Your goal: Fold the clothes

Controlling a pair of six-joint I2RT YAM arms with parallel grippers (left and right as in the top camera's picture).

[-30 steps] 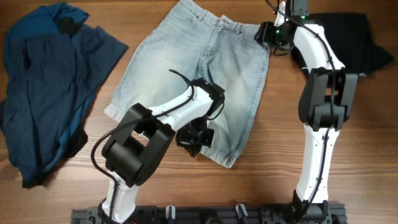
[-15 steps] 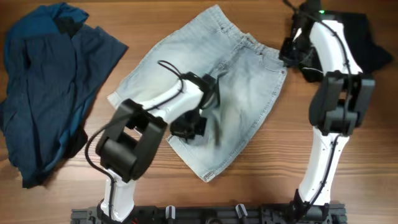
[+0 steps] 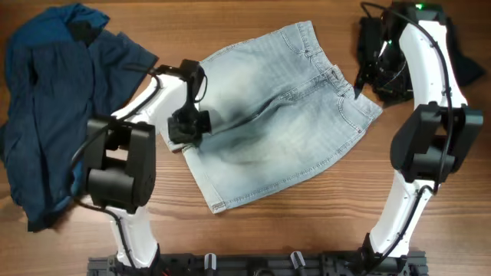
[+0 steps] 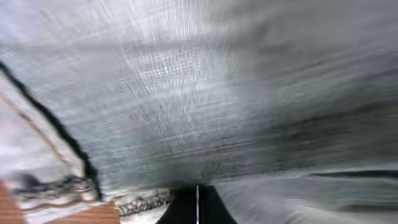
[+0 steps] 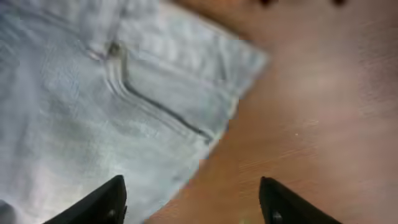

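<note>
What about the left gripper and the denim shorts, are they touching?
Touching. The left wrist view shows the left gripper shut, with the denim shorts pressed against its fingertips and filling the frame.

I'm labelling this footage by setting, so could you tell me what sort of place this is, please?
Probably a robotics lab workbench set up for laundry folding: two robot arms rise from a rail at the edge of a wooden table, with denim shorts and a crumpled navy garment on it.
</note>
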